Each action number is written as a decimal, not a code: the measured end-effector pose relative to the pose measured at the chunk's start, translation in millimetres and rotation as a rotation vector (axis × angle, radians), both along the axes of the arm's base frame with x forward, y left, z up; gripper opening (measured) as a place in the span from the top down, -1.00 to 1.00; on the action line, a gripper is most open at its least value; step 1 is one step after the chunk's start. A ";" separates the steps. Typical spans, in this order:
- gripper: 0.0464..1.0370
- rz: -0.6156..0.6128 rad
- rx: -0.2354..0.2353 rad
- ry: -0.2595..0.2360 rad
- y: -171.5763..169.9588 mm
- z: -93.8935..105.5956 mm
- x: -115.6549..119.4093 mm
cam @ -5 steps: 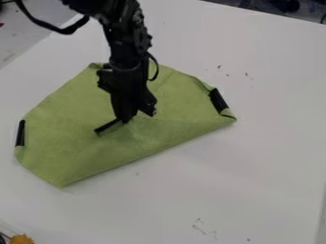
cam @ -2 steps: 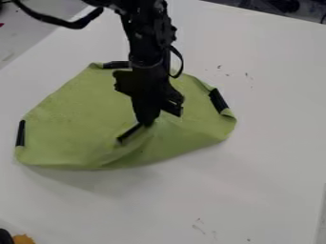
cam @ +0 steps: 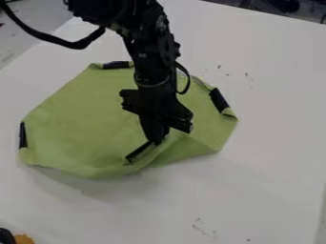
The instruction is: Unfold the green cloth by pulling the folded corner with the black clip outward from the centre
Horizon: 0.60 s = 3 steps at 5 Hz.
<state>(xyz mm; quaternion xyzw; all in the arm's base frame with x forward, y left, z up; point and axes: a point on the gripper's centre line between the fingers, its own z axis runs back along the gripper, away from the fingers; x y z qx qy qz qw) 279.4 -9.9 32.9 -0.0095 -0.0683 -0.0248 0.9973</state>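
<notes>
Two fingers (cam: 157, 138) grip green cloth (cam: 83, 119) (by its black strip (cam: 137, 152)).

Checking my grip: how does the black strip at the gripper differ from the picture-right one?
The near strip is at the fingers of the gripper; the picture-right strip is apart from them. The near strip slants down toward picture left, the picture-right strip down toward picture right. Both are black, narrow and on the green cloth.
</notes>
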 end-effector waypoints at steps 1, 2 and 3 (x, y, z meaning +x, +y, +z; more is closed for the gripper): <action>0.54 0.034 -0.016 0.018 -14.5 7.5 -14.2; -0.03 0.052 -0.073 0.019 -26.2 16.2 -28.8; -0.64 0.062 -0.128 0.044 -43.2 20.0 -46.4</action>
